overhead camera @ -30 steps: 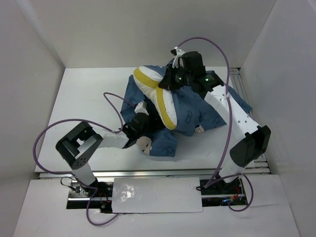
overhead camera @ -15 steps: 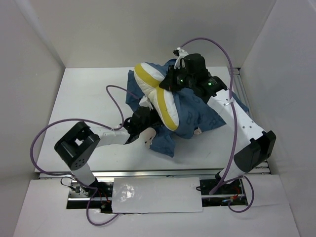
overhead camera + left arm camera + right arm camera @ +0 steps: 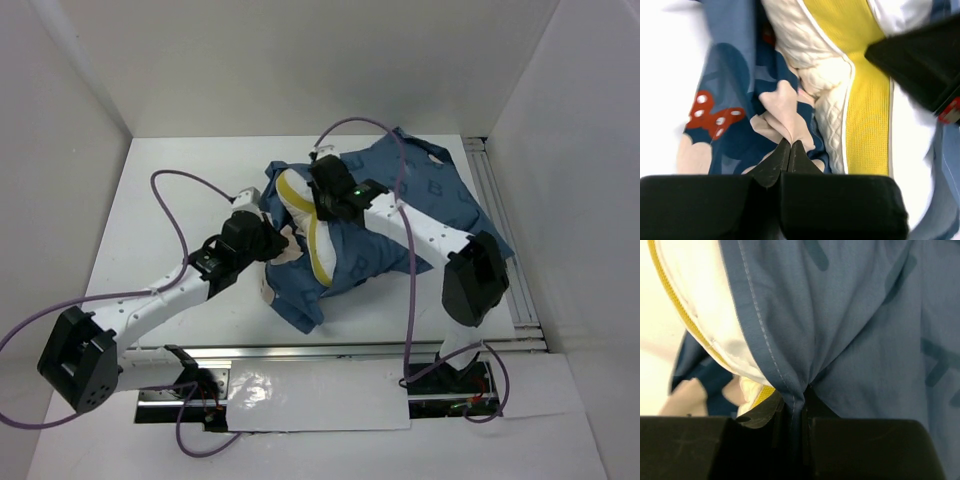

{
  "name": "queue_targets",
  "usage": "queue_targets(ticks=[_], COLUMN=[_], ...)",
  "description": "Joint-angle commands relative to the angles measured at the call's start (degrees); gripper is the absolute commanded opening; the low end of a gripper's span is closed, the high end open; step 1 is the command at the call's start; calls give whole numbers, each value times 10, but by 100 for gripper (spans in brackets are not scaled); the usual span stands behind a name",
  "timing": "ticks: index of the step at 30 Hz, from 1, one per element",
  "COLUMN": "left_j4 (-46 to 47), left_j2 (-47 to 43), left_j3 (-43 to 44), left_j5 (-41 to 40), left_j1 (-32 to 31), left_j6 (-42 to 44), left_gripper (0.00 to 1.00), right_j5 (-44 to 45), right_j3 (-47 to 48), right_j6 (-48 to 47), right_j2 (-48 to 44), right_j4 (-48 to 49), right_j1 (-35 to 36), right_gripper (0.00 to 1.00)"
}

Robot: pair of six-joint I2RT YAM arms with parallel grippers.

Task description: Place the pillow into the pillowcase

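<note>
1. The pillow [image 3: 316, 250] lies mid-bench [image 3: 170, 160], partly tucked into the pillowcase [image 3: 440, 195]. Its yellow edge shows at the case's left opening.
2. Fabric and the right arm hide how far in it goes.
3. The left gripper [image 3: 790, 147] pinches a printed fold of the case.
4. The right gripper [image 3: 798, 409] pinches the hem.
5. Purple cables [image 3: 165, 190] loop over the bench.

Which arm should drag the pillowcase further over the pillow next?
Probably right. The right gripper has its jaws shut on the hem of the pillowcase, with bare pillow just beside that edge. The left gripper only pinches a printed fold beside the pillow, better as an anchor.
</note>
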Motion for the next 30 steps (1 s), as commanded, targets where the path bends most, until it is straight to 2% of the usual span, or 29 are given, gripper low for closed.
queue_targets(ticks=[1, 4, 8, 12, 16, 20, 21, 26, 29, 30], left_j4=[-46, -86, -136, -145, -108, -16, 4, -18, -13, -13], left_j2=[-62, -97, -103, -124, -163, -222, -229, -223, -195, -188], left_j3=[23, 59, 126, 158, 152, 124, 132, 215, 229, 229], left_j5=[-80, -109, -144, -136, -89, 16, 21, 5, 100, 187], left_j1=[39, 86, 118, 144, 144, 144, 144, 144, 144, 144], left_j6=[22, 22, 22, 55, 93, 157, 175, 213, 257, 257], left_gripper=[0, 0, 0, 0, 0, 0, 0, 0, 0, 0], right_j5=[124, 184, 268, 262, 210, 190, 197, 181, 144, 124], right_j3=[-7, -7, -2, -16, 1, 35, 41, 38, 48, 55], right_j6=[-24, -18, 9, 17, 2, -19, -19, -13, -13, -33], right_j2=[47, 114, 198, 248, 268, 301, 320, 349, 349, 349], right_j4=[-46, -93, -145, -138, -97, -85, -85, -88, -66, -55], right_j1=[11, 24, 30, 30, 30, 30, 30, 18, 18, 18], right_gripper=[0, 0, 0, 0, 0, 0, 0, 0, 0, 0])
